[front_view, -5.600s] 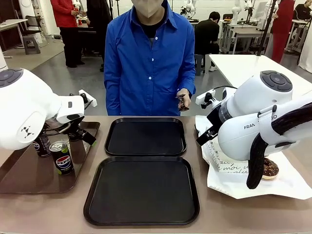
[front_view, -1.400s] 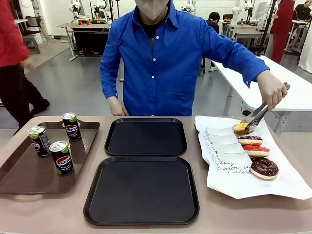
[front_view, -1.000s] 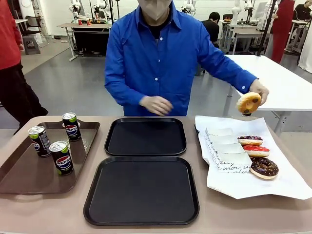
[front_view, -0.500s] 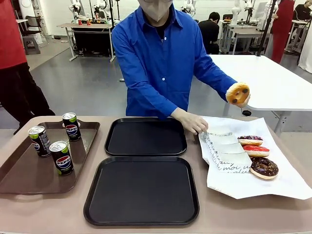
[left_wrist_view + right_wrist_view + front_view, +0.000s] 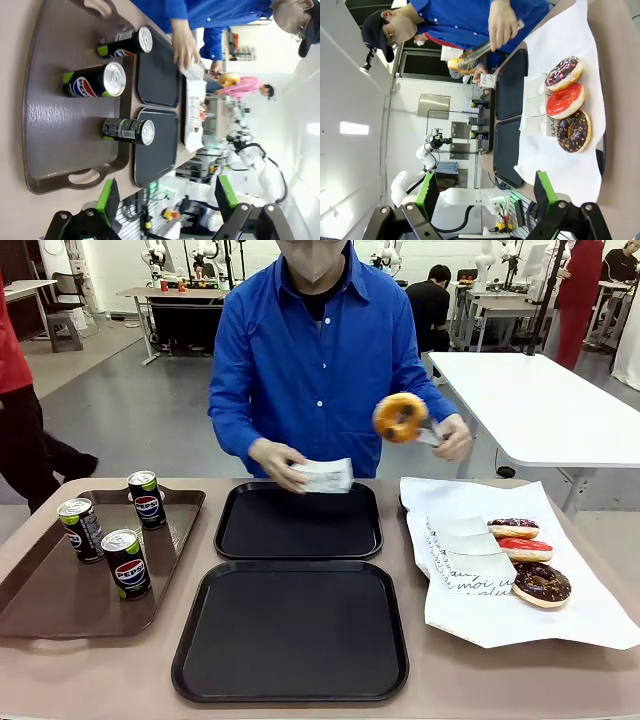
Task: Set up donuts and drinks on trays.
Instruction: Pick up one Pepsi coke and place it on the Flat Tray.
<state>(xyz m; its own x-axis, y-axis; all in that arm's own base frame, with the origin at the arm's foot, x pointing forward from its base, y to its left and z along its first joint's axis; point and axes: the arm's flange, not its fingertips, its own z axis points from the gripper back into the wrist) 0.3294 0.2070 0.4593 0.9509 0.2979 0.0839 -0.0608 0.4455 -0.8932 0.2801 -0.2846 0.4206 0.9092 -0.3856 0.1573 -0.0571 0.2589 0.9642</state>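
Donuts in three icings are lying in a row on the white paper sheet (image 5: 560, 625) at the table's three o'clock side: a sprinkled donut (image 5: 514, 528) farthest from the robot, a red-iced donut (image 5: 526, 549) in the middle and a chocolate donut (image 5: 541, 584) nearest. Overlapping white sleeves (image 5: 465, 550) with black script are lying just at their nine o'clock. The person at twelve o'clock is holding a golden donut (image 5: 400, 417) up in the air with tongs (image 5: 432, 435) gripped in one hand (image 5: 455, 437), above the far tray's three o'clock edge. The other hand (image 5: 272, 460) is holding a single paper sleeve (image 5: 323, 475) over the twelve o'clock rim of the far tray (image 5: 298, 521). The near tray (image 5: 291, 630) is lying just at its six o'clock, the two rims almost touching. At nine o'clock of both, the brown tray (image 5: 60, 600) is carrying three upright Pepsi cans: a far can (image 5: 146, 499), a middle can (image 5: 79, 529) and a near can (image 5: 126, 563), set apart from one another. In the left wrist view the left gripper (image 5: 166, 195) is hanging well back from the cans with its green pads spread wide and gripping nothing. In the right wrist view the right gripper (image 5: 486, 192) is likewise standing wide apart, holding nothing, well back from the iced donuts.
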